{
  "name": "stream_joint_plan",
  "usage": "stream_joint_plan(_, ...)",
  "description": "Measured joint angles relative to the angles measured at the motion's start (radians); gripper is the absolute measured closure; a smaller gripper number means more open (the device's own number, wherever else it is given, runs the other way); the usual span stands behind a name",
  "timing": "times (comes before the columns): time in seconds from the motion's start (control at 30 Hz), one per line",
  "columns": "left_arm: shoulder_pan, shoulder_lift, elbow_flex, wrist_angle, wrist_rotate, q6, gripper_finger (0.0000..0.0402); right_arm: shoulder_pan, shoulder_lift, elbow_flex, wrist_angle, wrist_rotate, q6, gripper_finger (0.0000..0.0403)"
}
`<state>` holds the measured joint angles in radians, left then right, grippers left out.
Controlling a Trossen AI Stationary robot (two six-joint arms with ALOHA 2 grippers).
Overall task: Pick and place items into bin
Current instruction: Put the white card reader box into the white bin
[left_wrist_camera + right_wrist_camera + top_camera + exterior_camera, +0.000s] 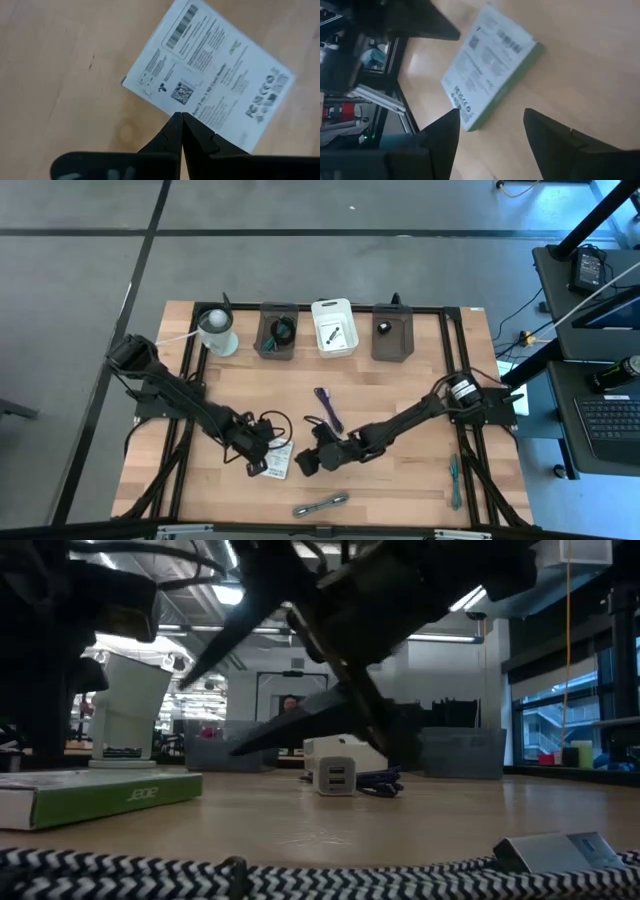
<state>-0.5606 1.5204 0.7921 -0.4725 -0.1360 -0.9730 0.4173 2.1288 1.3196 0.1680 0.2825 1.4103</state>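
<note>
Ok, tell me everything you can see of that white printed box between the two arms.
The white box is a flat carton with green side edges, its printed label, with barcode and QR code, facing up. It lies flat on the wooden table. The shut left end effector hovers at its edge; the open right end effector faces it, apart.

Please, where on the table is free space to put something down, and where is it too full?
Bare wood lies between the row of bins and the two arms, except the purple strap, and at the front left corner. It is crowded at mid-front, where the shut left gripper, the open right gripper and the white box meet.
</note>
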Motion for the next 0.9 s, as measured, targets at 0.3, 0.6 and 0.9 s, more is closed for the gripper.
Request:
stream_joint_plan(0.3,-0.013,0.066,0.003,0.039,0.015,-0.019,0.0398,0.000,0.025,0.037,-0.033,-0.005,0.009,0.0178)
stream_joint_plan(0.6,-0.014,0.072,0.003,0.034,0.003,-0.019,0.0398,-0.002,0.056,0.043,-0.038,-0.018,0.056,0.0178)
stream_joint_plan(0.9,-0.016,0.073,0.001,0.028,0.001,-0.028,0.0398,-0.026,0.141,0.146,-0.036,-0.108,0.047,0.0178)
